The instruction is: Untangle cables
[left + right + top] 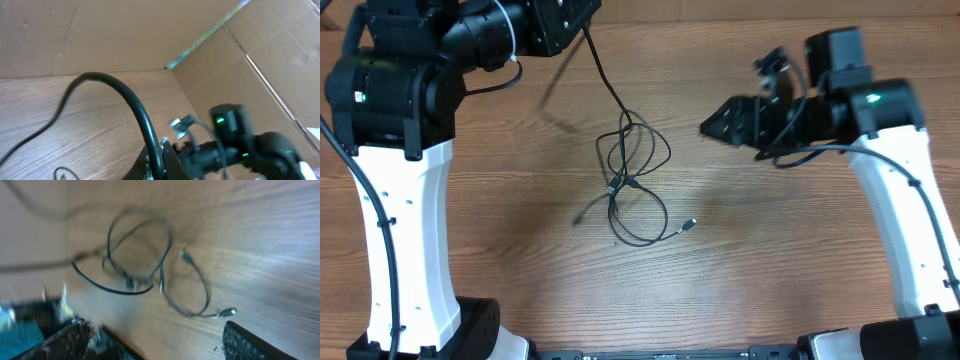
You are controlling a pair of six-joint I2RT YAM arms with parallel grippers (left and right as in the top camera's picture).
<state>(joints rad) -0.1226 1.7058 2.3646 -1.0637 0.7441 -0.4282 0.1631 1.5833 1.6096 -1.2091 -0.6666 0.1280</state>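
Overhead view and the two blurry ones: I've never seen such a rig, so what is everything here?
Two white-and-black robot arms stand at a brown wooden table. The overhead picture looks down from above; the other two come from a camera on each wrist. On the wood lies a tangle of thin black cables with silvery plug tips. The left pincer is shut on one strand that runs up from the tangle. The right pincer is open and empty, beside the tangle.
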